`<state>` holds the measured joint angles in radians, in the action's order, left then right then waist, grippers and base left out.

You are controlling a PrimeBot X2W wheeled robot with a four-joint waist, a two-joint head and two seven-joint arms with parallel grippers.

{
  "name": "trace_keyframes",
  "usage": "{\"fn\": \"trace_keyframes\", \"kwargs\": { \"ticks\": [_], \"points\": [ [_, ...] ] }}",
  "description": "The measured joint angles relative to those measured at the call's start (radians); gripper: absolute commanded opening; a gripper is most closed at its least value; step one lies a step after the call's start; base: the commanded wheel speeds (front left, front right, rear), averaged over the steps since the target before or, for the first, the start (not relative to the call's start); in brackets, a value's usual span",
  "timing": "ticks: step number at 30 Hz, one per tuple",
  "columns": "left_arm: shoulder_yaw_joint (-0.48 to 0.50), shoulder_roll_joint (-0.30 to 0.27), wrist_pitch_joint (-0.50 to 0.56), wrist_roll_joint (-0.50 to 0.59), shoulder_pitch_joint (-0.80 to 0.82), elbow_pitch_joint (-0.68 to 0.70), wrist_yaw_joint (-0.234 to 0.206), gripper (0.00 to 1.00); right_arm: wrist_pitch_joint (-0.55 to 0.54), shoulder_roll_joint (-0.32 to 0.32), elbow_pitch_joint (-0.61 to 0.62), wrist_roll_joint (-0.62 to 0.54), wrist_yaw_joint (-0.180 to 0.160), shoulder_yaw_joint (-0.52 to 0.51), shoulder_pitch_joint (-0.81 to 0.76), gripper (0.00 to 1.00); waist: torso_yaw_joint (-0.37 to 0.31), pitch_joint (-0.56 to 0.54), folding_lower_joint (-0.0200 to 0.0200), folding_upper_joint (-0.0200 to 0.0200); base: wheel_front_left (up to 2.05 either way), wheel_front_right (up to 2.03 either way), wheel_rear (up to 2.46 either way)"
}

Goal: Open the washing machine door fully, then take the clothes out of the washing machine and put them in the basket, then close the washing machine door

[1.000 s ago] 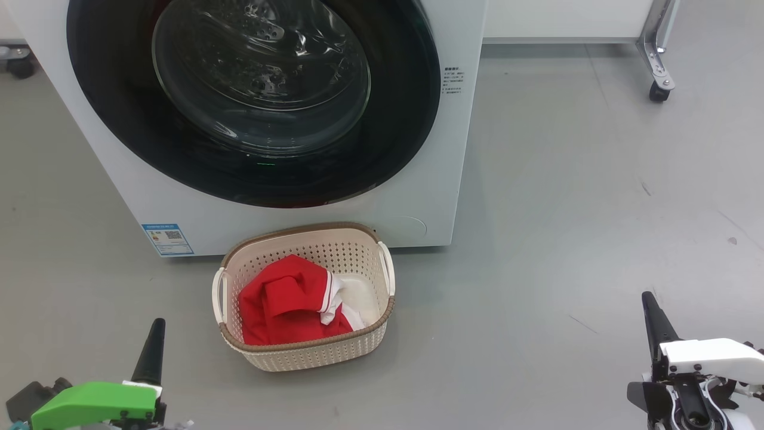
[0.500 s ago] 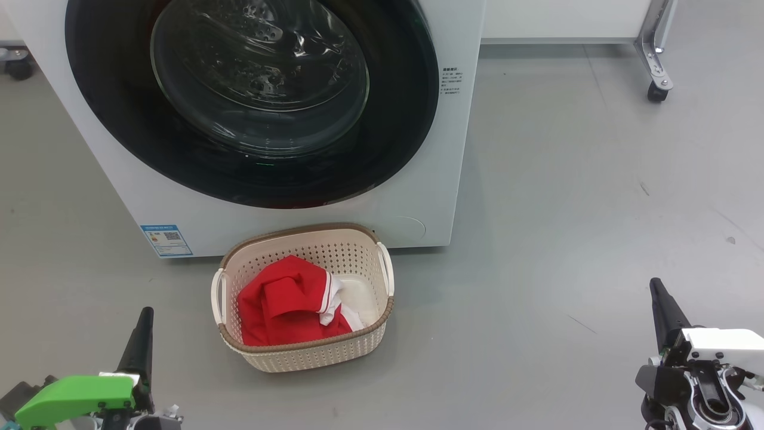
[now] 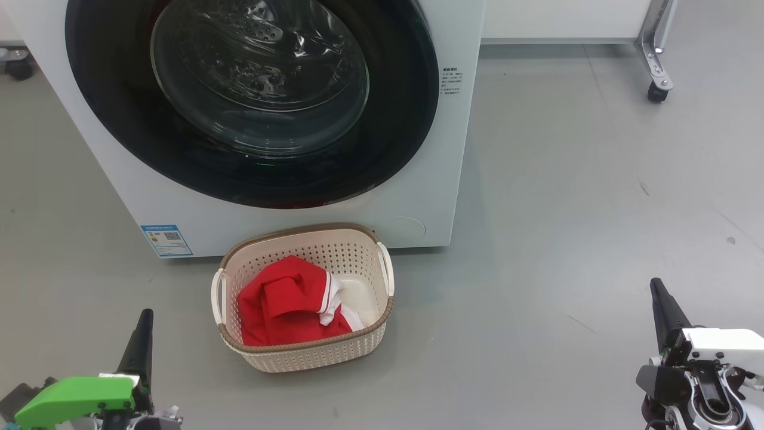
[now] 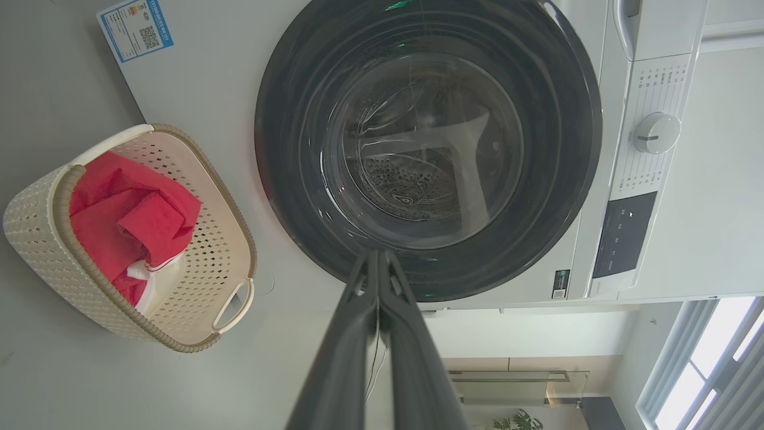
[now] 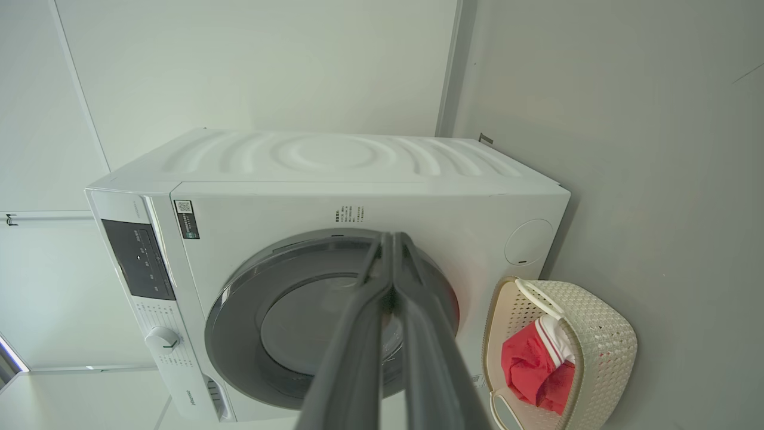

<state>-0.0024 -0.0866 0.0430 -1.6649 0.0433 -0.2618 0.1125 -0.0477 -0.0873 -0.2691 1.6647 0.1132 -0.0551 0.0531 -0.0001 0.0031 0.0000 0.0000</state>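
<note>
Clearly clothes [image 3: 280,304] lie in basket [image 3: 310,357]; left fingers [image 3: 140,346], right fingers [image 3: 664,313] pressed together, empty

I could read no word or number outright. The washing machine [image 3: 418,209] carried a blue-edged sticker [image 3: 167,239] with a QR code low on its front, but the print was too small for me. Just right of the door [image 3: 406,119] stood a short block of dark lines [image 3: 452,81], and I couldn't make out the characters. In the left wrist view, rows of tiny markings [image 4: 647,77] ran beside the dial [image 4: 656,132], and small white symbols showed on the black panel [image 4: 624,234]. The right wrist view gave me a black label [image 5: 187,219] with a QR code, and a blurred word [image 5: 192,401] on the front edge.
</note>
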Motion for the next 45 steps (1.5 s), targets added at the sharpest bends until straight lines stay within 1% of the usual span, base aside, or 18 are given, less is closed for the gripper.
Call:
{"fn": "trace_keyframes", "kwargs": {
  "ticks": [4, 6, 45],
  "points": [
    [0.000, 0.000, 0.000, 0.000, 0.000, -0.002, 0.000, 0.00, 0.000, 0.000, -0.002, 0.000, 0.000, 0.000, 0.000, 0.00, 0.000, 0.000, 0.0000, 0.0000, 0.00, 0.00, 0.00],
    [0.000, 0.000, 0.000, 0.000, 0.000, -0.004, 0.007, 0.00, 0.000, 0.000, -0.002, 0.000, 0.000, -0.001, 0.000, 0.00, 0.000, 0.000, 0.0000, 0.0000, 0.00, 0.00, 0.00],
    [0.003, 0.000, 0.006, 0.000, 0.003, -0.014, 0.008, 0.00, -0.001, 0.000, -0.010, 0.000, 0.005, -0.004, 0.001, 0.00, 0.000, 0.000, 0.0000, 0.0000, 0.00, 0.00, 0.00]
  ]
}}
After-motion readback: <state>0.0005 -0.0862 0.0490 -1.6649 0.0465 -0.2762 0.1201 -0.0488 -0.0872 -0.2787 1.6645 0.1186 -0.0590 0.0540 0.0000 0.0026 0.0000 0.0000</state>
